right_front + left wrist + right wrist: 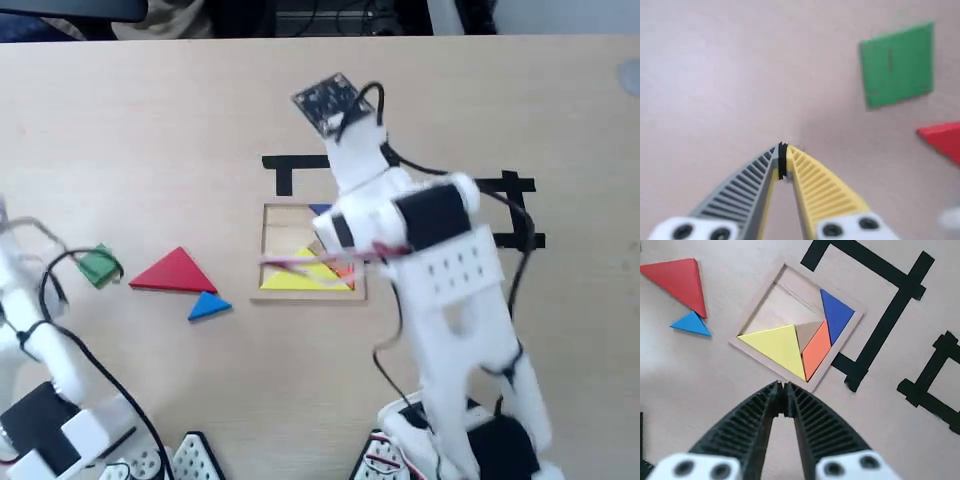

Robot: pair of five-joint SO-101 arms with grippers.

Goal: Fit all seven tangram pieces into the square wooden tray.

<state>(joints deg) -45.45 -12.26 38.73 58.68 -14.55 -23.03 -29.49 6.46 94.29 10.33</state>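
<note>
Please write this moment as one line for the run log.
tray: four pieces inside | red triangle, light blue triangle, green square: outside | left pincer: shut | right pincer: shut

The high view looks steeply down on the whole table (pixel 150 120), the left wrist view sits low and close behind the left gripper (pixel 781 160) near the green piece (pixel 897 65), and the right wrist view is higher above the tray (pixel 758 301), both catching the red triangle (pixel 680 282).

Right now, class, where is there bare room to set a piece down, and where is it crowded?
Free: the bare part of the tray between its rim and the yellow triangle; the tabletop beyond the red triangle and green square, left of the black tape. Crowded: beside the small blue triangle, and under the right arm over the tray.
</note>
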